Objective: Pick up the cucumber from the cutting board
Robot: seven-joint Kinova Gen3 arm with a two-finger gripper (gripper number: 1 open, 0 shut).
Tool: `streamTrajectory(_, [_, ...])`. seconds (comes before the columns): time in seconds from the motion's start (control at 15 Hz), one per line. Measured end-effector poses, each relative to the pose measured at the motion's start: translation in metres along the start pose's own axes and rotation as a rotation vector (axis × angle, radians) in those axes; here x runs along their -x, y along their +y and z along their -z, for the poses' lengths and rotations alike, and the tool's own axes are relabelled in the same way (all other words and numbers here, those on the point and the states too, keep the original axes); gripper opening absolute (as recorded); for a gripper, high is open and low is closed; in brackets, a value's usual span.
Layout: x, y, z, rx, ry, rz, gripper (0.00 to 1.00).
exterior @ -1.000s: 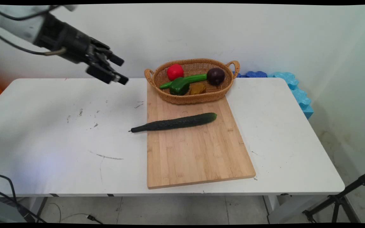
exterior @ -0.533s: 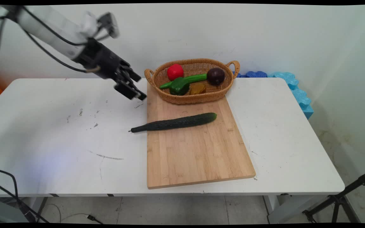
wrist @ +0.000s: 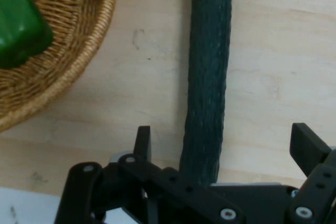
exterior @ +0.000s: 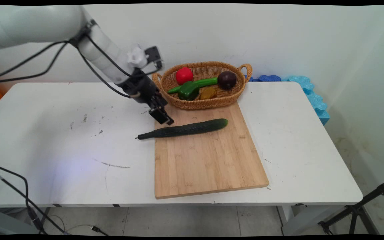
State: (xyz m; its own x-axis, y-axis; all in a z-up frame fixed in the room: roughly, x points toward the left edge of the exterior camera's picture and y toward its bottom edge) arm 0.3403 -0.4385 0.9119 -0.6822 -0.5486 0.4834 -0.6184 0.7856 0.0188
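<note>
Hand view: your claw (wrist: 220, 148) hangs spread wide over the cucumber (wrist: 209, 77), one finger on each side, neither touching it. The cucumber, long, dark green and bumpy-skinned, lies across the cutting board (exterior: 208, 156), its thin stem end jutting off the left edge over the bench (exterior: 62, 140). A round body like this would likely roll if one finger meets it first. Just behind, a wicker basket (exterior: 235, 95) holds a green pepper (exterior: 188, 89), a tomato (exterior: 184, 75) and a dark purple fruit (exterior: 227, 80).

White table (exterior: 45, 150): wooden cutting board (exterior: 208, 160), cucumber's (exterior: 182, 129) tip overhanging.
</note>
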Motion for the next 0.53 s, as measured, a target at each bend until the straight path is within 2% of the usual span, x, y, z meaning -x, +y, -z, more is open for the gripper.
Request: streamTrajectory(0.53, [-0.013,0.000,-0.050,0.008,-0.062,-0.016,1.00])
